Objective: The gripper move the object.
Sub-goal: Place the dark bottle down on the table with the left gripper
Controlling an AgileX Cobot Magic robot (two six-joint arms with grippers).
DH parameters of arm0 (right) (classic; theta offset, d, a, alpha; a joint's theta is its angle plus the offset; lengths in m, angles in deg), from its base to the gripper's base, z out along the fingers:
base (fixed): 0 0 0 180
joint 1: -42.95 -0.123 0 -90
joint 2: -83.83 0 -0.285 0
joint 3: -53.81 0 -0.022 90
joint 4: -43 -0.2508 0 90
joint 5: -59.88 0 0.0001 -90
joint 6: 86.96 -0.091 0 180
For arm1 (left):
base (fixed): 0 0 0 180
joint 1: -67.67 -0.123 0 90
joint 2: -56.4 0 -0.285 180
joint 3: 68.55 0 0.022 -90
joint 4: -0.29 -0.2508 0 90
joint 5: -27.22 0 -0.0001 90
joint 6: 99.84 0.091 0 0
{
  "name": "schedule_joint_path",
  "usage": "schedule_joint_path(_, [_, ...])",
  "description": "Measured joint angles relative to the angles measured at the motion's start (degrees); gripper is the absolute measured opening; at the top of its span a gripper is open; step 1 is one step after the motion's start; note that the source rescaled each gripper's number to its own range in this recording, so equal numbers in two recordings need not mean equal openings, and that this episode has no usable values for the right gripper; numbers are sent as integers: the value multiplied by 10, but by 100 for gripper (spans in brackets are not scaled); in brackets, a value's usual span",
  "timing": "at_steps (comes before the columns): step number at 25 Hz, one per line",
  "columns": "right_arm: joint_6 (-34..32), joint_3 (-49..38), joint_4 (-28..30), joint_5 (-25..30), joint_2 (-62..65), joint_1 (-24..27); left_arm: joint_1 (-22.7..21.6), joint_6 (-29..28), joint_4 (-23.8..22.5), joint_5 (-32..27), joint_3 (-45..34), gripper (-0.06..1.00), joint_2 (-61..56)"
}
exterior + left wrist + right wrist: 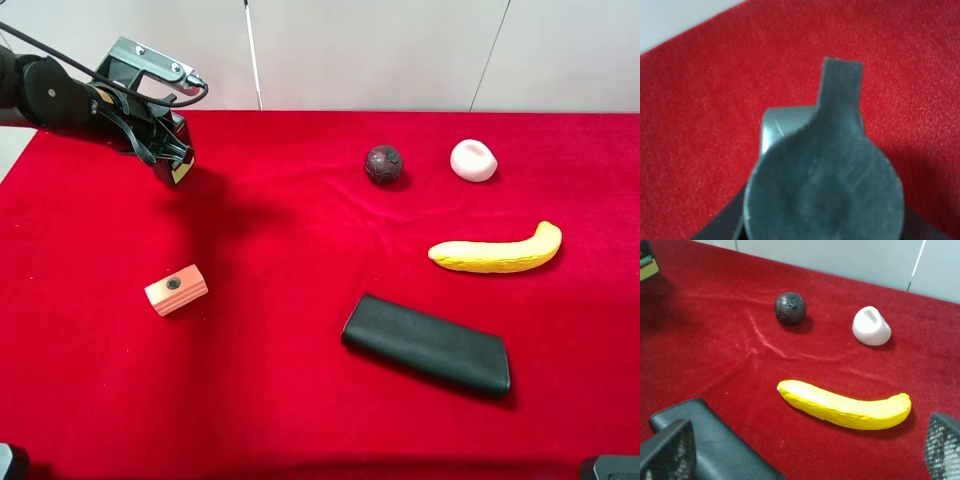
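Note:
My left gripper point(166, 150) is at the far left of the red cloth, raised above it. It is shut on the small dark pump bottle point(181, 168), whose yellow-green label shows below the jaws. In the left wrist view the bottle's black pump head point(825, 195) fills the frame from above, its nozzle pointing away. A corner of the bottle's label also shows in the right wrist view point(647, 266). My right gripper point(805, 460) is open and empty, its mesh fingertips point(667, 452) wide apart over the near right of the cloth.
On the red cloth point(280, 400) lie a pink-and-white block point(176, 289), a flat black case point(428, 344), a yellow banana point(497, 252), a dark round fruit point(383, 164) and a white lump point(473, 160). A white wall stands behind the cloth's far edge.

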Motion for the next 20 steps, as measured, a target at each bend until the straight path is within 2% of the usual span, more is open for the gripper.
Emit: schedule_joint_path(20, [0, 0, 0, -1, 0, 0, 0, -1, 0, -11, 0, 0, 0])
